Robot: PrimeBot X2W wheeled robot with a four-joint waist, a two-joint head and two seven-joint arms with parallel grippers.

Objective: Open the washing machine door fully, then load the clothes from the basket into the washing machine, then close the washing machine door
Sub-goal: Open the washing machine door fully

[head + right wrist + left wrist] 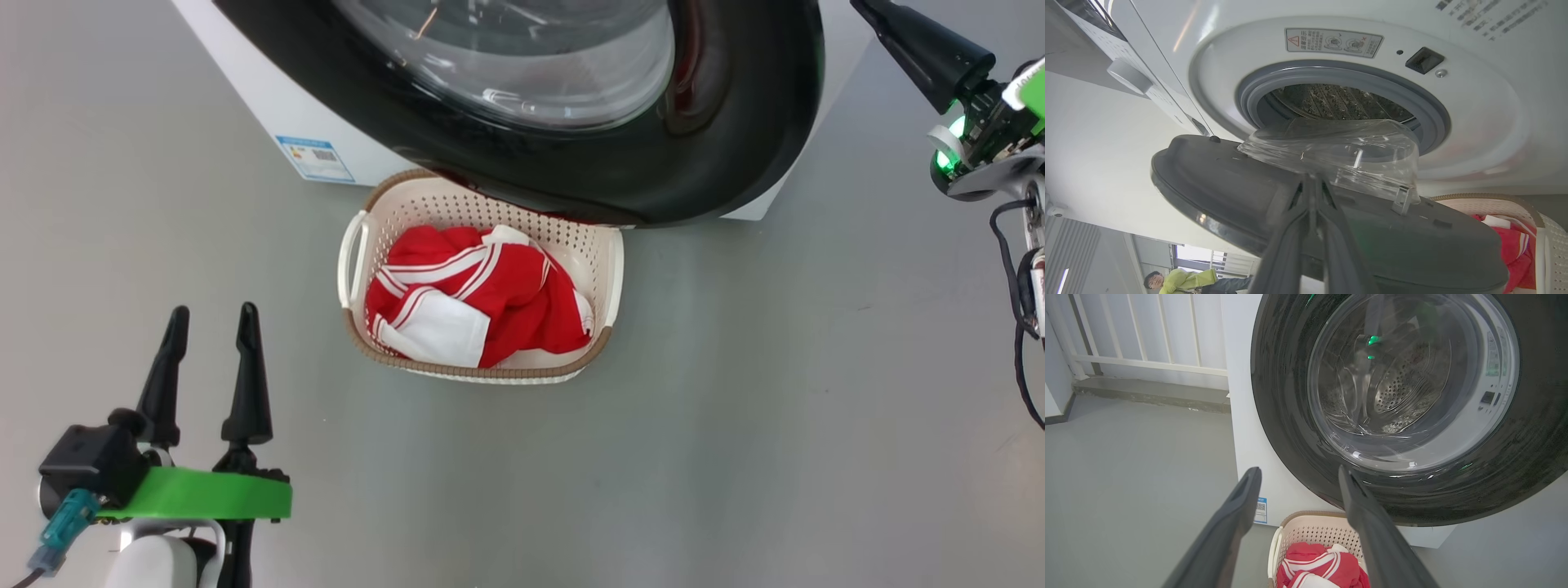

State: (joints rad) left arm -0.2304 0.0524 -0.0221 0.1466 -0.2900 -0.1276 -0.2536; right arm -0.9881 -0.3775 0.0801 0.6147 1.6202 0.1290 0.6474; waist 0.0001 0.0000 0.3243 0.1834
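Left gripper [214, 314] wide open and empty, basket [600, 269] of red clothes [506, 294] ahead of its tips under the half-open door [735, 147]; right gripper [1312, 183] closed on nothing, tips at door's grey inner face.

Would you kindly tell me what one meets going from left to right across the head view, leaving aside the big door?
left gripper → blue label sticker → basket, with the clothes in it → right gripper
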